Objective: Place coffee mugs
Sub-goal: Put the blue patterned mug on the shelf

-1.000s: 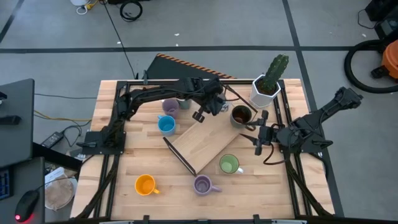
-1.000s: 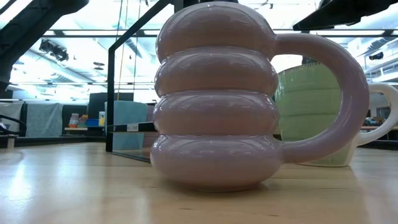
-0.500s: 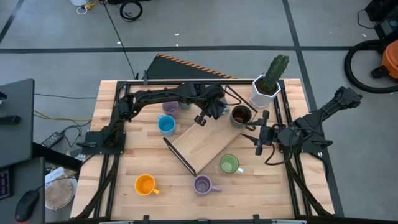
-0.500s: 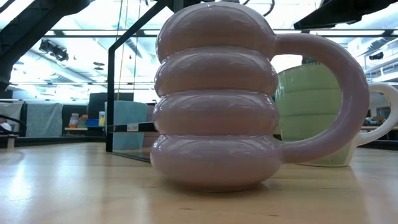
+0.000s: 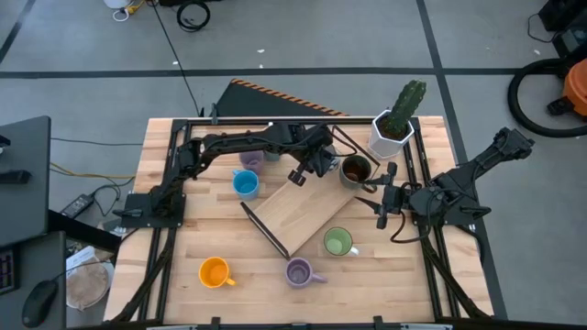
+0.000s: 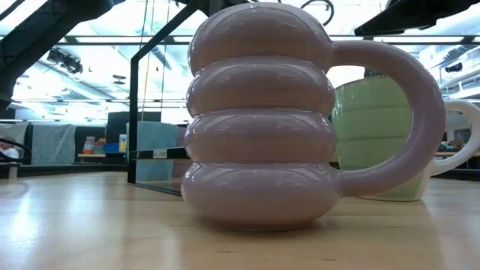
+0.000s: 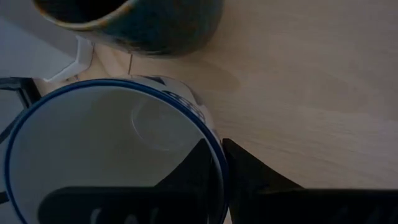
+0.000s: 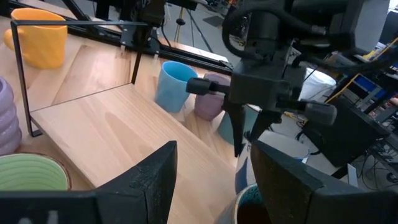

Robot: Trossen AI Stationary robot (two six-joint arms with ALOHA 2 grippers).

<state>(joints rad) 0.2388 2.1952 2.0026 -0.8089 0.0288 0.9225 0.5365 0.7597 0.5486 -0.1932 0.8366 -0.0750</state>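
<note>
Left tool [image 5: 312,166] pinches the rim of a white mug with a blue rim [image 7: 112,155], one finger [image 7: 193,180] inside and one outside, over the wooden board's far end just beside the dark brown mug [image 5: 355,170]. Right tool [image 5: 383,199] hangs open and empty by the table's right edge. Nearer, lilac mug [image 5: 299,271] and orange mug [image 5: 214,272] sit by the front edge, green mug [image 5: 338,242] just behind; blue mug [image 5: 245,184] stands farther back.

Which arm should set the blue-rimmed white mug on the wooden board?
Left. The left gripper pinches the white mug by its rim over the wooden board, beside the brown mug; the right gripper waits open, empty.
</note>
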